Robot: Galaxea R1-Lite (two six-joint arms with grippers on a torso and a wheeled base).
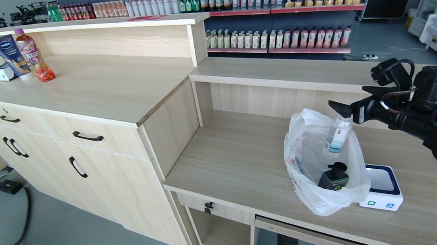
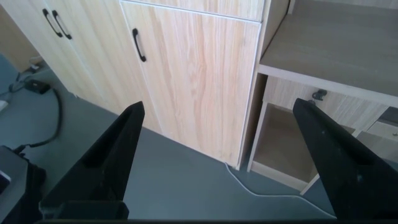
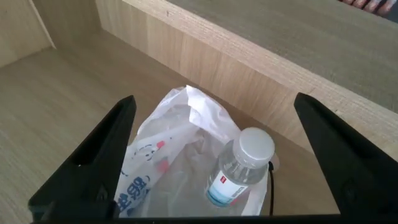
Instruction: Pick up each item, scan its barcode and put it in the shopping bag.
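Since the clear plastic water bottle with a white cap [image 1: 337, 134] leans inside the thin white plastic shopping bag [image 1: 301, 158] on the tabletop [image 1: 238, 157], the right hand [image 1: 348, 98] spread open and empty just above the bag, that bottle looks light but slippery, best gripped at its stiffer neck.

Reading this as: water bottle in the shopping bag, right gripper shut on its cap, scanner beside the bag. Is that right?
One thing is off: the right gripper is open, not shut on the cap. The right wrist view shows its fingers spread wide, neither touching the water bottle. The rest holds: the bottle is in the shopping bag, with the scanner beside the bag.
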